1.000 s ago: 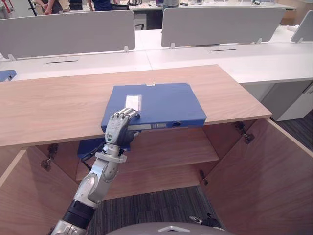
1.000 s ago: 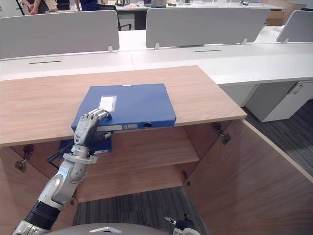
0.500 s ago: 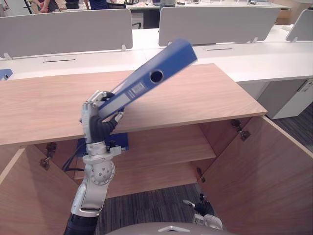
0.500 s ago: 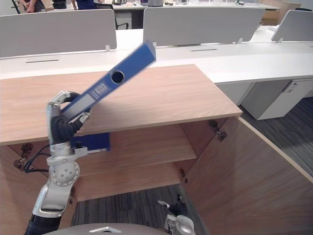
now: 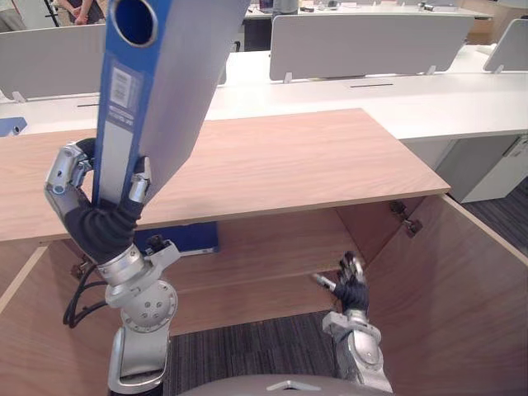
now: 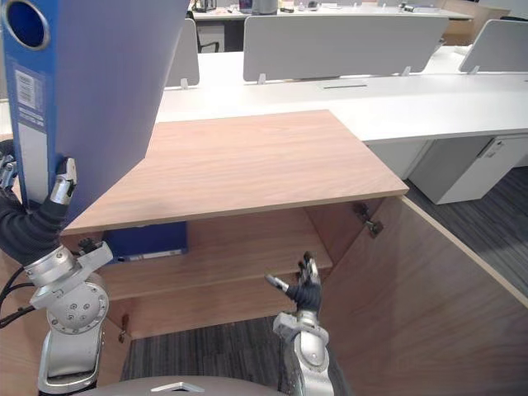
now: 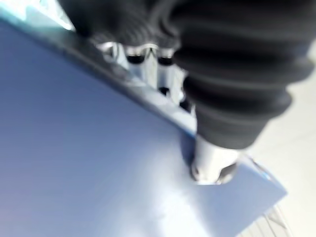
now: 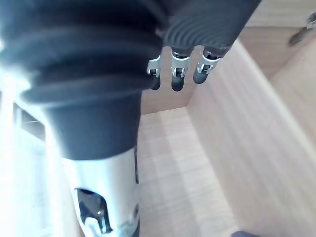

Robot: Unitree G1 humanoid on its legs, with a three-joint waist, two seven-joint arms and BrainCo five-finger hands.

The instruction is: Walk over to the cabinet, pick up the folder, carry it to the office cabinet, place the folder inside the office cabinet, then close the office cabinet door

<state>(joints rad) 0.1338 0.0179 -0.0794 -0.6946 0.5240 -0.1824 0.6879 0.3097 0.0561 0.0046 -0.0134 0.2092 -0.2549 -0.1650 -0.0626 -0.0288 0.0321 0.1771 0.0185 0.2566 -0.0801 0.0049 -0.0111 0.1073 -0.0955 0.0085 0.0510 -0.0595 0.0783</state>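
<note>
left hand (image 5: pixel 92 221) clamped round blue folder (image 5: pixel 177 74), upright near cabinet (image 5: pixel 313 165) | right hand (image 5: pixel 351 289) fingers loose, empty

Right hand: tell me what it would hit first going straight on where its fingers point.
Likely the office cabinet's back panel: the right hand points open fingers into the compartment above the shelf, nothing between. Depth is unclear; the shelf's front edge might come first.

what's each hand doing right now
Left hand: shut on the blue folder, held upright.
Right hand: open, holding nothing.
</note>
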